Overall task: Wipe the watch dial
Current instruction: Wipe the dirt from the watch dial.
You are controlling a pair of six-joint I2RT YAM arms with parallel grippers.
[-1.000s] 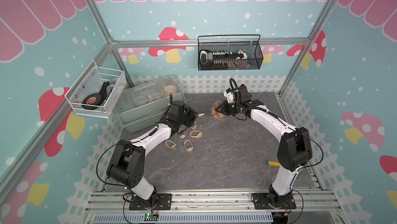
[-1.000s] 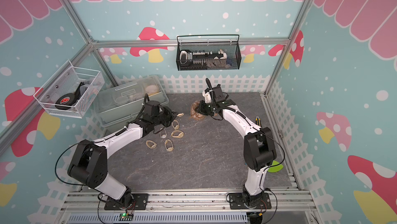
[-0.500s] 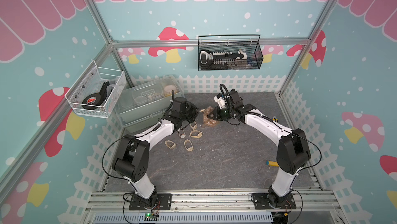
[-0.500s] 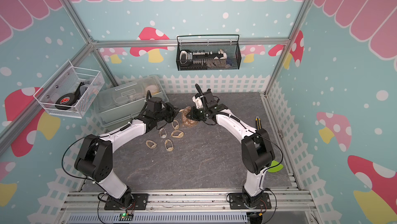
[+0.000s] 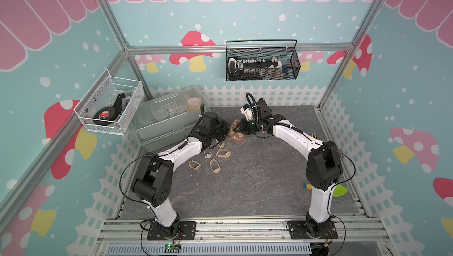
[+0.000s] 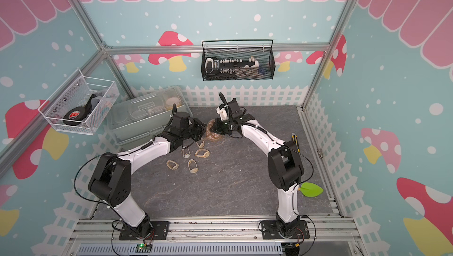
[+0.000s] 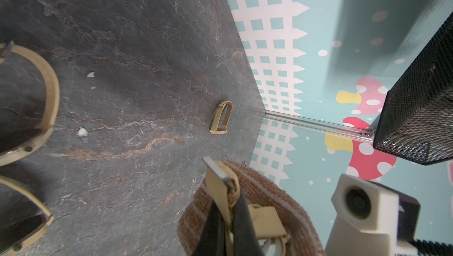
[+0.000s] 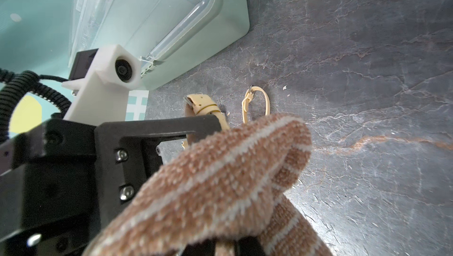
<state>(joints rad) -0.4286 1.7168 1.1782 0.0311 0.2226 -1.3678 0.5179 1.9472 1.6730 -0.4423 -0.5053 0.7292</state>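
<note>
Since 1 second ago, my right arm has swung in toward the left, bringing the cloth along. My left arm has moved sideways to meet it. The 2 claws now sit just beside each other at the back of the bench (image 5: 245,181), in front of the clear plastic box (image 5: 169,117).

Right claw (image 5: 241,128): closed on the brown striped cloth (image 8: 220,181). The cloth hangs clear of the bench in a loose fold and fills much of the right wrist view.

Left claw (image 7: 228,227): closed, both fingers pinching the tan strap of 1 watch (image 7: 220,183). The watch is off the bench, held up at the cloth. In the left wrist view the cloth sits right behind it, touching or nearly so; I cannot tell which.

Dial: hidden. No view shows its face, so I cannot say whether the cloth lies on it.

Progress, my reading: both pick-ups are done, and cloth and watch are in hand and brought together. The wipe itself looks to be just starting or about to start. Still to do: rub the cloth across the dial, then set things down.

Small stuff: at least 4 other watches (image 5: 223,153) lie in a loose group on the bench near my left forearm. 1 more (image 7: 221,117) lies apart, nearer the fence.
</note>
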